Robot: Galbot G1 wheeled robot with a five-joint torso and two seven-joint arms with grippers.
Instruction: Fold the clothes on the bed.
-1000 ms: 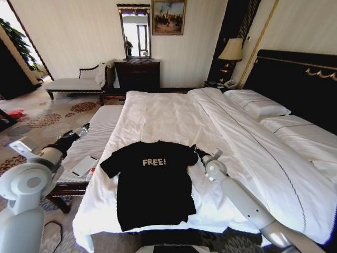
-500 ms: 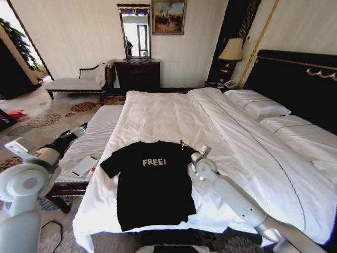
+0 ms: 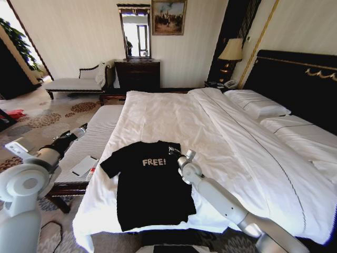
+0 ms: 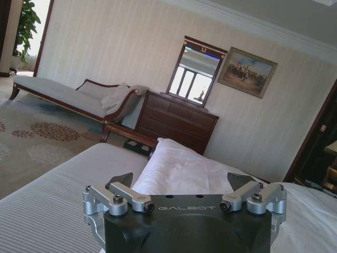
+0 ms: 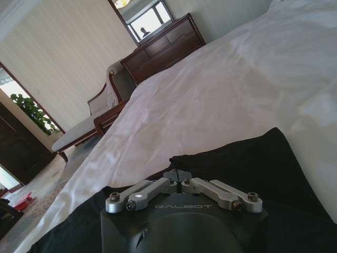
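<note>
Now the right tool [image 3: 172, 151], arm stretched low, has its fingers pinched together on the black soft short-sleeved T-shirt [image 3: 150, 184] reading "FREE!", near the white bed's [image 3: 174, 113] foot edge. Left tool [image 4: 182, 183], marked GALBOT, hangs with fingers apart beside the bed.

**Cloth, metal and wood finishes**

Soft matt black cotton T-shirt [image 3: 150, 182] with white print, lying on smooth, faintly creased white cloth duvet of large bed [image 3: 174, 118]. Beyond bed: glossy dark wooden dresser [image 3: 138, 75]. Brushed silver metal links on matt black right gripper [image 5: 178, 174].
</note>
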